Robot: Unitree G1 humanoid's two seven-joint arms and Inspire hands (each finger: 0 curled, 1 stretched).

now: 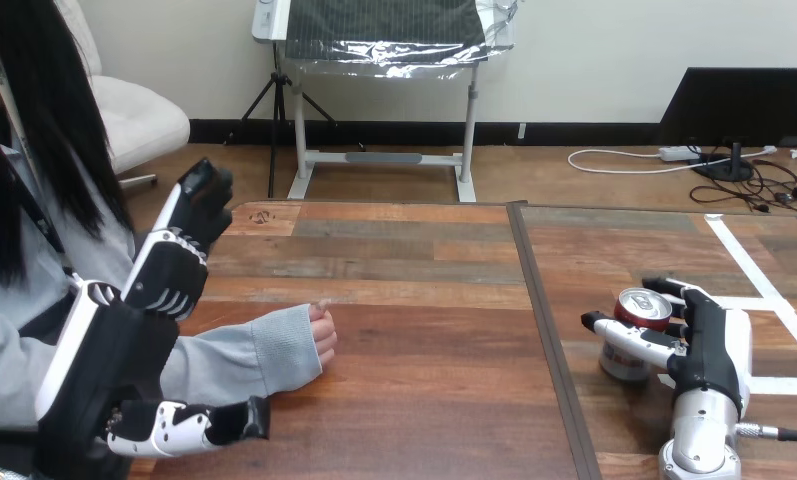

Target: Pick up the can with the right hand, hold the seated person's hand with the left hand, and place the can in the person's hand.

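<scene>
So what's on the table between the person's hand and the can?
Between the person's hand and the can: only bare table, crossed by one dark seam, in the head view.

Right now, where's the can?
In the head view, the can stands on the table at the right, beside the white tape, inside the right hand, whose thumb and fingers curl round it.

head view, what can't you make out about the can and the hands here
- Person's hand: head view, mostly covered by its grey sleeve; palm unseen.
- Grey sleeve: head view, partly behind the left hand; touching or apart, cannot tell.
- Can: head view, right hand curled round it covers part of its side.
</scene>
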